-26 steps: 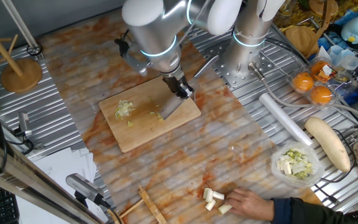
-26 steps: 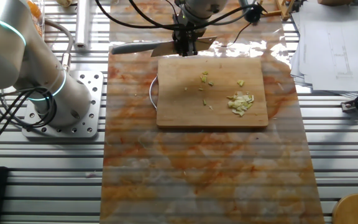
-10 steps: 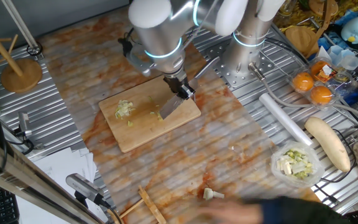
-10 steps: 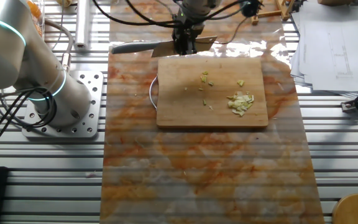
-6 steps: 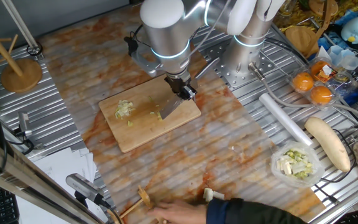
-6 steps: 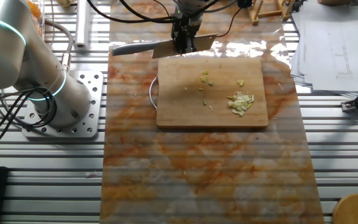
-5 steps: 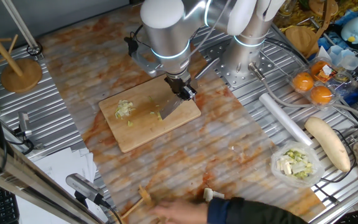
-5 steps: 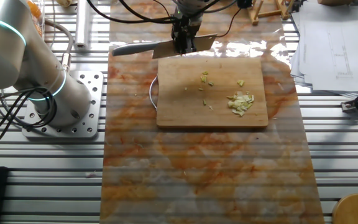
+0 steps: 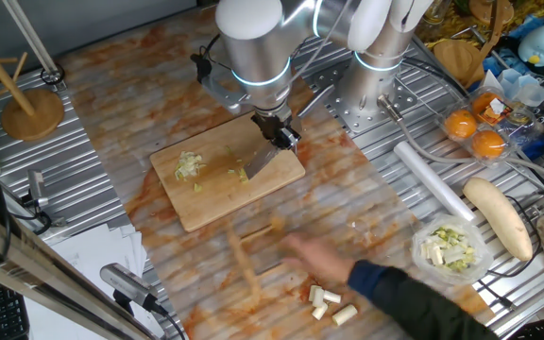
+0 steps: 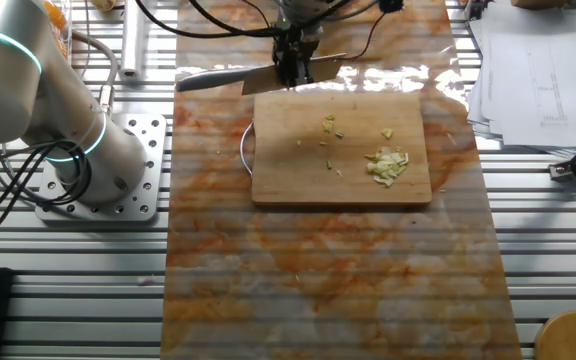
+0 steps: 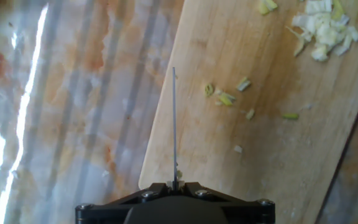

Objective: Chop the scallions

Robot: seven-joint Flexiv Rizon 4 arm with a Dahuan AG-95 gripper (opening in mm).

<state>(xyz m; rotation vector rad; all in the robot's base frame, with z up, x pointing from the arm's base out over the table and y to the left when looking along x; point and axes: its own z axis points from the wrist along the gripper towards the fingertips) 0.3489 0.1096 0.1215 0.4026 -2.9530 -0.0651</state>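
— What covers the table (image 9: 83, 179)?
— Ribbed metal slats, with an orange-marbled sheet (image 10: 338, 260) laid across the middle.
— And the light?
— Bright glare on the sheet just beyond the cutting board.

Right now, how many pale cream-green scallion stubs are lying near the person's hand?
4 scallion stubs, clustered on the orange-streaked table beside the blue sleeve; it may hide more.

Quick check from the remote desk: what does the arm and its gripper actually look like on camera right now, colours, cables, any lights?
The arm is built of rounded silver-grey segments with glowing cyan rings at the joints, and its base is bolted to a perforated metal plate. Black cables loop around the wrist. The gripper is small, black and boxy; in the hand view only its dark, screw-studded front edge shows.
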